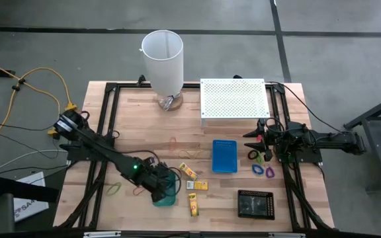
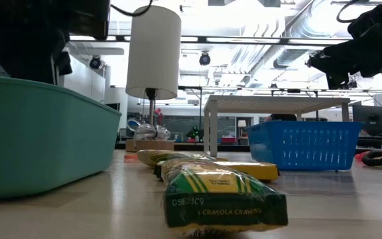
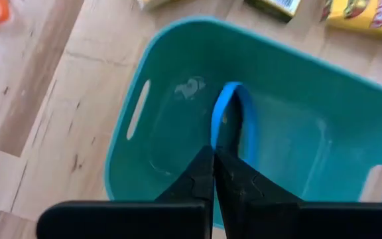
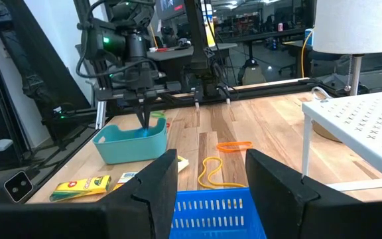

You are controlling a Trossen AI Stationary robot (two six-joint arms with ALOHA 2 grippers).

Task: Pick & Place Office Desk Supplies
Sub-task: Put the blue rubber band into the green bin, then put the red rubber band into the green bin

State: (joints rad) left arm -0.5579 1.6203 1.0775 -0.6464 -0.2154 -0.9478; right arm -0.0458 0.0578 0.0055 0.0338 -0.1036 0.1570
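Two hands are in view. The left hand (image 3: 214, 156) hangs over the teal tray (image 1: 167, 196) at the near left of the worktop (image 1: 144, 132), its fingers pinched together on a blue loop (image 3: 229, 116), probably a rubber band, dangling inside the tray. The right hand (image 4: 207, 176) waits at the far right with fingers apart and empty, just right of the blue basket (image 1: 224, 156). Yellow crayon packets (image 1: 193, 204) lie just right of the tray; coloured bands (image 1: 263, 170) lie right of the basket.

Crayon packet (image 2: 224, 202) lies beside the teal tray (image 2: 42, 136).
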